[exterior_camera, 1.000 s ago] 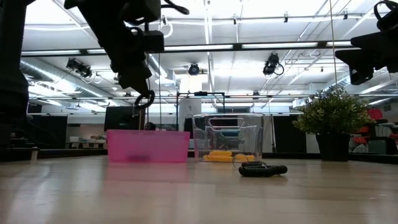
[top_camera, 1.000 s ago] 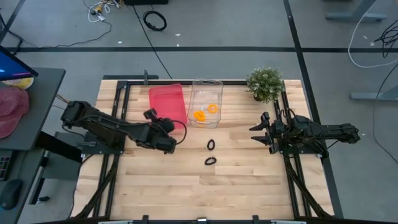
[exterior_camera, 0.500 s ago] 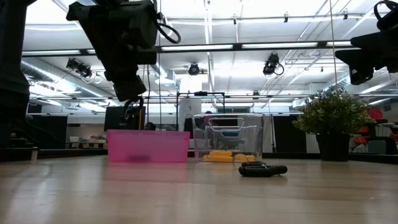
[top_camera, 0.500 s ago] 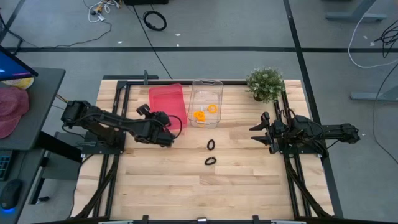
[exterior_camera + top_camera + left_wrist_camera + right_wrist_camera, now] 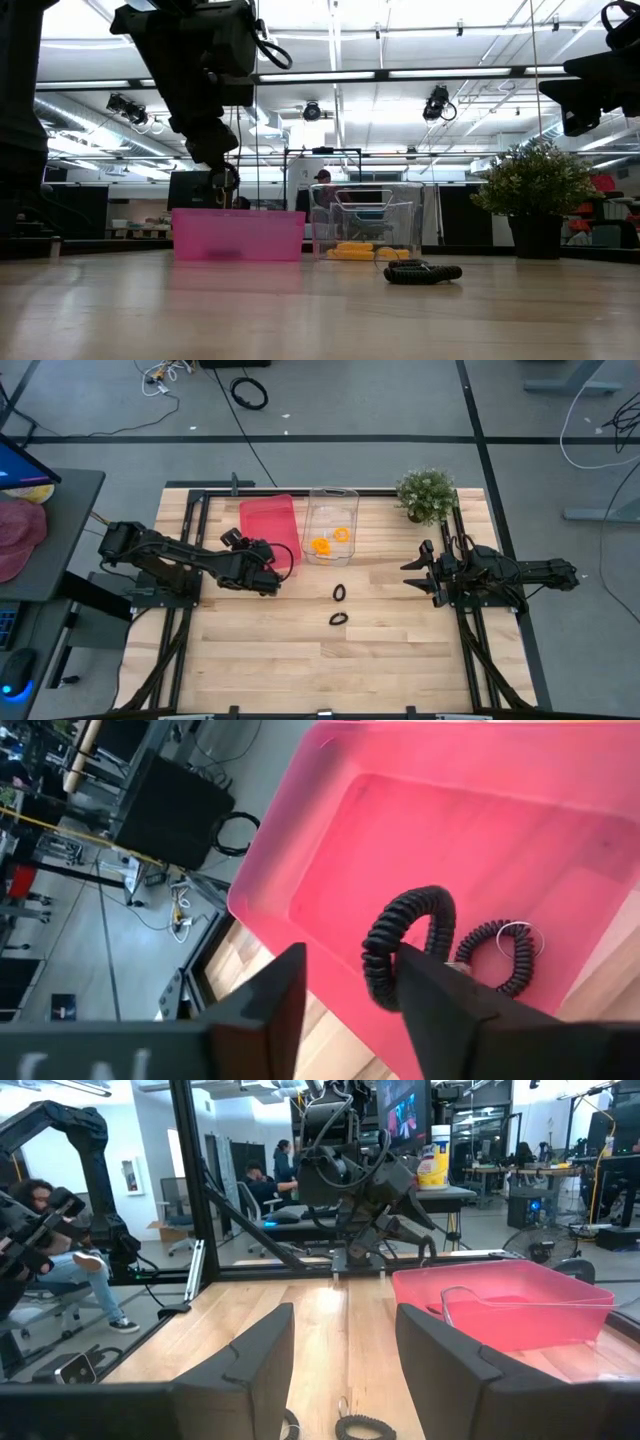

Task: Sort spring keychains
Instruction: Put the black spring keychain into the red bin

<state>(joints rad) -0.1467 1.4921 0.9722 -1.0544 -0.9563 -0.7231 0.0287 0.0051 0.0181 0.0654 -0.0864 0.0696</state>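
Above the pink bin (image 5: 420,830), left end effector (image 5: 350,975) releases a black keychain (image 5: 400,945); right end effector (image 5: 420,572) spread, idle over wooden worktop (image 5: 300,650).

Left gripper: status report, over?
Left gripper over pink bin, releasing black keychain. Right gripper open, waiting at table's right side. Two black keychains left on table.

Two bins stand side by side at the back of the table (image 5: 250,660): the left bin (image 5: 270,525) and the right bin (image 5: 331,522). A plant (image 5: 426,494) stands to the right of them. Two keychains (image 5: 330,541) lie in the right bin, and one (image 5: 497,955) lies in the left bin. Two more (image 5: 339,606) lie on the table in front of the right bin. The left gripper (image 5: 268,565) is over the front of the left bin. The right gripper (image 5: 418,573) is at the right edge, in front of the plant.
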